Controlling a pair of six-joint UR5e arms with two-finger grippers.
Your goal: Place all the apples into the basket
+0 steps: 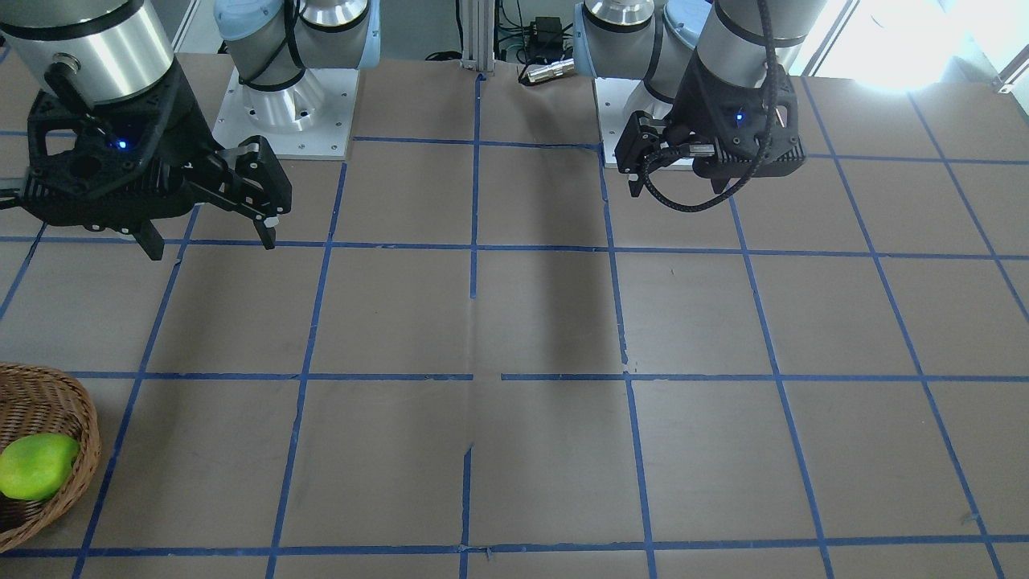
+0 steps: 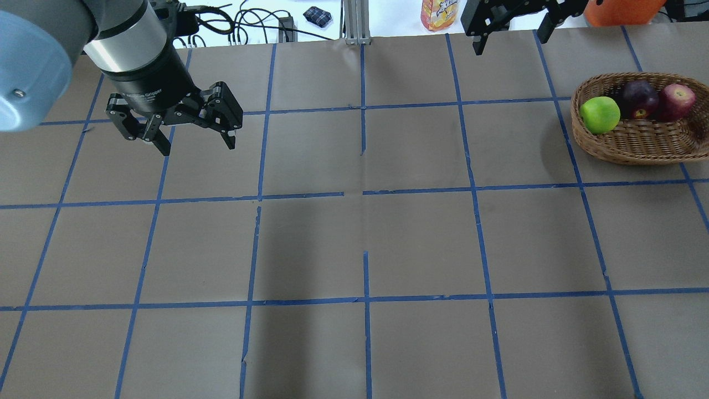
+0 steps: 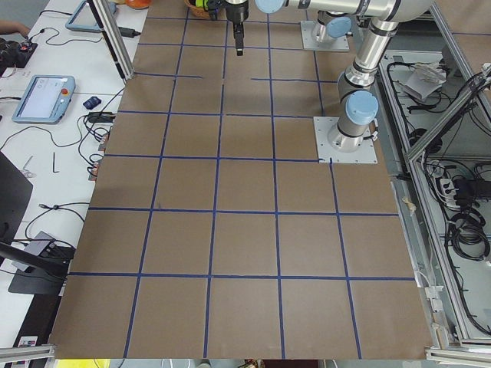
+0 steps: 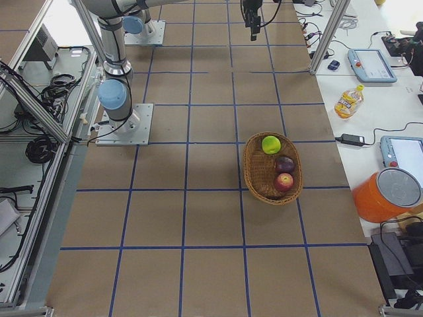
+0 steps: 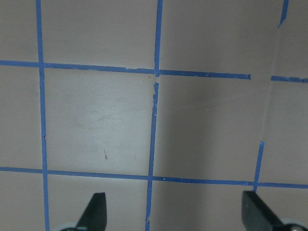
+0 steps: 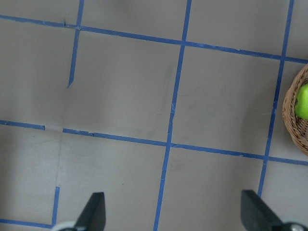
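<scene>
The wicker basket stands at the far right of the table; it also shows in the front view and the right side view. The green apple, the maroon apple and the red apple all lie inside it. My left gripper hangs open and empty above the far left of the table, far from the basket. My right gripper is open and empty, high over the far edge, left of the basket. Its wrist view shows the basket rim and green apple at the right edge.
Brown paper with a blue tape grid covers the table. Beyond the far edge are a juice bottle, cables and an orange bucket. The two arm bases stand at the robot's side.
</scene>
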